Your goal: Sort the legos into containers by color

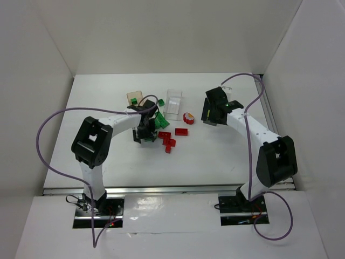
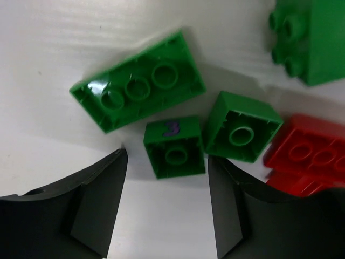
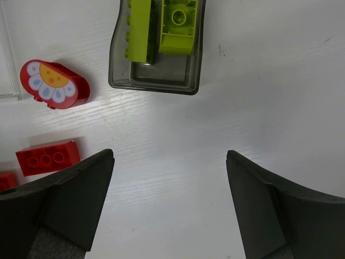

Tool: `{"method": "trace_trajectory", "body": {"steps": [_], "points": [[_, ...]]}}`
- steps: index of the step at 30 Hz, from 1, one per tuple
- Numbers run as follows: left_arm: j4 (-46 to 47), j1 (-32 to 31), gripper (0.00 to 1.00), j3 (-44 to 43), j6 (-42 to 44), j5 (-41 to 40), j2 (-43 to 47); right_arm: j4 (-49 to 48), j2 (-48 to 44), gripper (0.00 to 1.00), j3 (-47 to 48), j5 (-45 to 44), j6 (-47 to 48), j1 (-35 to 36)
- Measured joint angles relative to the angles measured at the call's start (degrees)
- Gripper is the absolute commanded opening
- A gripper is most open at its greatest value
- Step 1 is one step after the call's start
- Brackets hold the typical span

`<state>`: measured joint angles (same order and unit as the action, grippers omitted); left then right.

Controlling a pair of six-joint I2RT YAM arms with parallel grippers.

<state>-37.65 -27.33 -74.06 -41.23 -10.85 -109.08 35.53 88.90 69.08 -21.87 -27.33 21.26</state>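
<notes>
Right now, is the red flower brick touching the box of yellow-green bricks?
Apart. The right wrist view shows bare table between flower brick and box.

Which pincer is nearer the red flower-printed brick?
Right. The right pincer sits just right of the flower brick, open. The left pincer is farther off, over green bricks beyond the red ones.

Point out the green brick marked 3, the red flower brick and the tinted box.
green brick marked 3 (image 2: 174,147), left wrist view, hollow underside.
red flower brick (image 3: 49,81), right wrist view, printed face.
tinted box (image 3: 159,75), right wrist view, bare floor.
</notes>
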Motion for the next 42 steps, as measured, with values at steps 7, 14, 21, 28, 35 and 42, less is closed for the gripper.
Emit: {"method": "trace_trajectory", "body": {"steps": [7,14,21,28,35,42], "points": [[0.9,0.66,0.6,-4.46,-1.49,-0.87,-3.34,0.02,0.17,0.92,0.0,-0.22,-0.02,0.0],[-0.33,0.66,0.36,-4.87,-1.09,-1.49,-2.89,0.04,0.17,0.92,0.0,-0.44,-0.02,0.0],[-5.6,1.75,0.33,-8.55,-0.15,-3.15,3.54,0.04,0.17,0.92,0.0,-0.46,0.0,0.0],[-6.49,8.68,0.38,-23.12,2.64,-6.21,0.5,0.04,0.17,0.92,0.0,-0.46,0.0,0.0],[-6.97,11.69,0.86,-41.68,6.8,-8.5,-14.56,0.07,0.87,0.92,0.02,-0.5,0.0,0.0],[-7.8,11.96,0.8,-36.85,7.87,-8.13,-13.46,0.07,1.05,0.92,0.24,-0.63,0.0,0.0]]}}
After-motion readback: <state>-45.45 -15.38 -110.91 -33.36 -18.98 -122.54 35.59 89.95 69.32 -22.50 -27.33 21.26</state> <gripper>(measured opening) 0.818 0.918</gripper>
